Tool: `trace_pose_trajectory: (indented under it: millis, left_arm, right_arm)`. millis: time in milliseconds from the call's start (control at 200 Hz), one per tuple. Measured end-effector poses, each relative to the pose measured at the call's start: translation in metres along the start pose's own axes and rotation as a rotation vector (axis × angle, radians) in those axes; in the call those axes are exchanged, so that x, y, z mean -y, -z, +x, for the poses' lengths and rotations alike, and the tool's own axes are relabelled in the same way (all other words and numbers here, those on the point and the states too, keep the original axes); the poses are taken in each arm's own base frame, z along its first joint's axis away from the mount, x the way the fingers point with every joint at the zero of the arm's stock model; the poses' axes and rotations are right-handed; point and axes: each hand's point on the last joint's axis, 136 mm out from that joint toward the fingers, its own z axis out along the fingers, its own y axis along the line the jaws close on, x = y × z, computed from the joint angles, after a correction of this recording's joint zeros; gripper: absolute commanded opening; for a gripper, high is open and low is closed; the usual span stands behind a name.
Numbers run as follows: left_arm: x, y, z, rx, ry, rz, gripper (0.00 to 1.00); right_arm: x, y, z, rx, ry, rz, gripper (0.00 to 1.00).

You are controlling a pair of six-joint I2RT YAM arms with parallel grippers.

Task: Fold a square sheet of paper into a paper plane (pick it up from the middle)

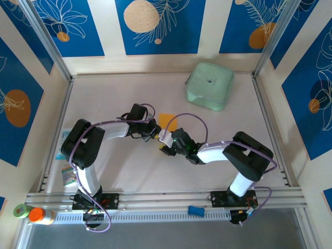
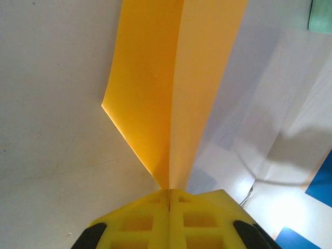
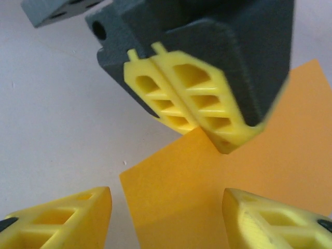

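One pinch: left gripper (image 2: 169, 196) shut on thin orange-yellow square sheet of paper (image 2: 155, 93), mid white table (image 1: 114, 93) — tented along a ridge, likely to set the centre crease. Right gripper (image 3: 166, 218) parted, empty, flanking the sheet — seemingly poised to press.

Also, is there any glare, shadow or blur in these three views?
Top external: even light, sharp, faint shadows on the table. Left wrist: the paper is sharp, but a bright glare patch sits at the lower right, with a grey shadow above it. Right wrist: the left hand, shut on the paper, looks slightly soft, and the open right hand at the bottom edge is softer.
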Motion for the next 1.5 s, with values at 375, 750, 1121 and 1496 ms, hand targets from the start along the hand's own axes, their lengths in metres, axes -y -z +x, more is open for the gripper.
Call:
trace_pose_trajectory:
  millis: [375, 750, 1121, 1496]
  left_arm:
    - [-0.005, 0.001, 0.0, 0.011, 0.013, -0.028, 0.07]
    - [-0.016, 0.014, -0.007, 0.075, 0.013, -0.096, 0.4]
    - [0.008, 0.04, -0.028, 0.175, -0.106, -0.048, 0.38]
    - [-0.002, -0.007, -0.032, 0.067, -0.172, -0.146, 0.24]
  right_arm:
    - [0.002, -0.003, -0.006, 0.027, 0.036, 0.022, 0.29]
    - [-0.005, 0.003, -0.004, 0.037, 0.023, -0.012, 0.12]
    - [-0.016, 0.014, -0.001, 0.044, -0.171, -0.169, 0.07]
    - [-0.028, 0.019, 0.005, 0.01, -0.378, -0.306, 0.07]
